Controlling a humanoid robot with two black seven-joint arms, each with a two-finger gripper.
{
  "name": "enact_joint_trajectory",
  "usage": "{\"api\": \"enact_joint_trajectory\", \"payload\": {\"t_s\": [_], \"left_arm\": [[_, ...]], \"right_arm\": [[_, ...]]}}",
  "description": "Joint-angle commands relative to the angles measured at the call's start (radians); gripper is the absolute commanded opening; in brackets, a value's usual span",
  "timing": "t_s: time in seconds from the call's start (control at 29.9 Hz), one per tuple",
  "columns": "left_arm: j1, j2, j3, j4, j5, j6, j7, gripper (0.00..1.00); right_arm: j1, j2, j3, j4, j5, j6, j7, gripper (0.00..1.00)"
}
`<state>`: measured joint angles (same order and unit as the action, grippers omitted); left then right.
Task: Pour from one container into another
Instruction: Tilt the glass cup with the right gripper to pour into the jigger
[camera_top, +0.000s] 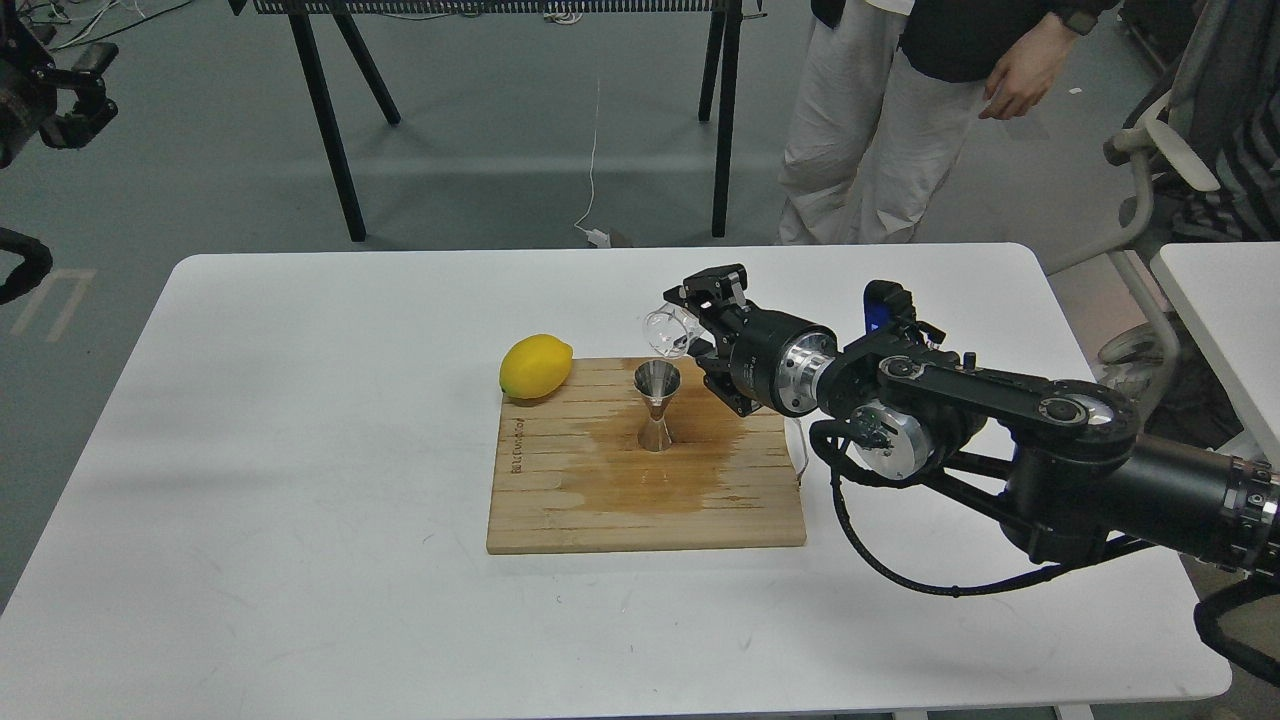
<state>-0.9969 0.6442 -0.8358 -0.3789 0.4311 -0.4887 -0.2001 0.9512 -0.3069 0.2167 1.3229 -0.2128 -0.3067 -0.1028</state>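
Right hand (690, 325) pinching glass cup (667, 331), tipping its mouth leftward and down; jigger (657, 406) standing upright just below-left on the board (560, 500). Left hand (75, 95): spread, far off.

Yellow lemon (536, 367) on wooden board's (560, 500) corner, board apparently wet-stained, white table (300, 450), person (900, 110) standing behind

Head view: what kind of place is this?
Likely a robotics lab: plain white table on grey floor, loose white cable trailing behind, a standing person in white trousers watching, grey office chair alongside.
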Motion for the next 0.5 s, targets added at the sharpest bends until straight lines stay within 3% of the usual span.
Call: {"api": "enact_joint_trajectory", "payload": {"t_s": [0.0, 0.47], "left_arm": [[0.001, 0.002, 0.000, 0.000, 0.000, 0.000, -0.001, 0.99], [0.000, 0.002, 0.001, 0.000, 0.000, 0.000, -0.001, 0.99]], "right_arm": [[0.006, 0.008, -0.002, -0.005, -0.025, -0.003, 0.000, 0.20], [0.044, 0.014, -0.080, -0.021, -0.108, -0.003, -0.001, 0.20]]}}
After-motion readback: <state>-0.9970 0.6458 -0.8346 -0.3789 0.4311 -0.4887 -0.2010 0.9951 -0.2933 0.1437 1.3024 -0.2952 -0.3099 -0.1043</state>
